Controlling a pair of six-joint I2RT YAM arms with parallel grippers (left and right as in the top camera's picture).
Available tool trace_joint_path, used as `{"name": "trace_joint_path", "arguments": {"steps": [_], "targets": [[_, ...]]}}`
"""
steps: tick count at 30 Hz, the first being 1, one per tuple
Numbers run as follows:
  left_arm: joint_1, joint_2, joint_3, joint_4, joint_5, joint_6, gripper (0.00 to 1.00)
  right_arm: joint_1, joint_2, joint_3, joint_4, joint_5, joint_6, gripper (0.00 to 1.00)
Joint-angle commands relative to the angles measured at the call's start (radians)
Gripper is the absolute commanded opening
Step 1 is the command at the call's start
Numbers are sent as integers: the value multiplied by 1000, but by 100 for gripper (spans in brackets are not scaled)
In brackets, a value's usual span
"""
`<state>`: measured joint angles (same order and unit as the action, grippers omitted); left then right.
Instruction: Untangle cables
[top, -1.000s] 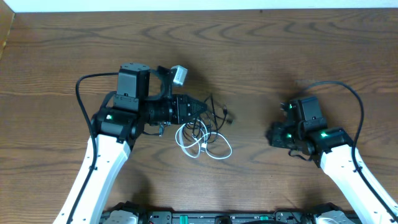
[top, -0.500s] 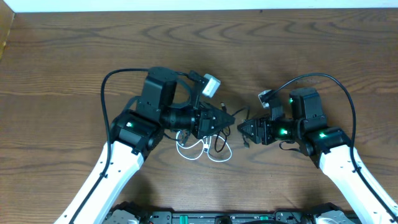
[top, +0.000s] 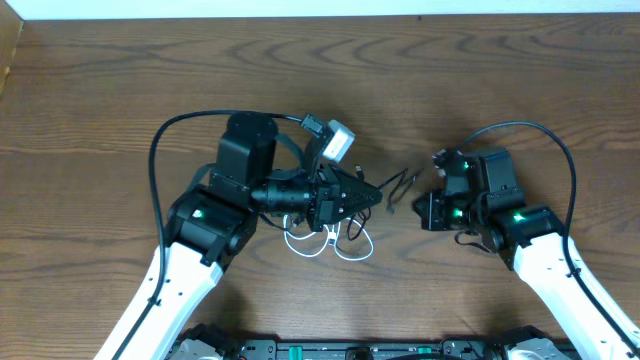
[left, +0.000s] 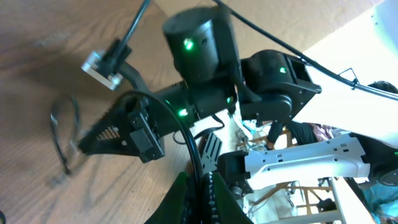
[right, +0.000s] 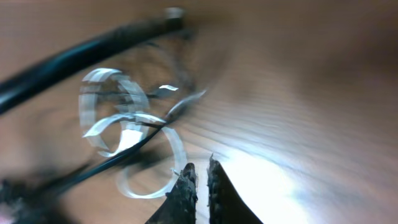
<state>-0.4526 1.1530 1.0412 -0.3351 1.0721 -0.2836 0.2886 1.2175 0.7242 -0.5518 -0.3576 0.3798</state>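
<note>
The white cable (top: 340, 246) lies in loops on the wooden table under my left gripper (top: 374, 195). That gripper is shut on the black cable (top: 400, 183), whose free end sticks out to its right as a wavy strand. In the left wrist view the black cable (left: 163, 115) runs up from between the closed green fingers (left: 200, 186). My right gripper (top: 418, 210) sits just right of the black end, apart from it. In the blurred right wrist view its fingers (right: 200, 169) are together and empty, with the white loops (right: 102, 124) and black cable (right: 124, 155) ahead.
The thick black arm wires arch over both arms, the left one (top: 165, 130) and the right one (top: 560, 150). A white-backed camera (top: 340, 138) sticks up from the left wrist. The table's back edge (top: 320, 14) runs along the top.
My left arm swung right over the cables, then eased back slightly. My right gripper reached in towards the black end, then pulled back right. The black end now lies stretched out between the grippers.
</note>
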Motion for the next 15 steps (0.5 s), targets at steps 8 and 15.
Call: {"name": "trace_joint_path", "arguments": {"steps": [8,15], "targets": [[92,-84,6,4,46,-9,8,7,0,-1,-121,280,173,32],[92,-55,6,-46,42,-5,8,7,0,-1,84,-145,19,49]]}}
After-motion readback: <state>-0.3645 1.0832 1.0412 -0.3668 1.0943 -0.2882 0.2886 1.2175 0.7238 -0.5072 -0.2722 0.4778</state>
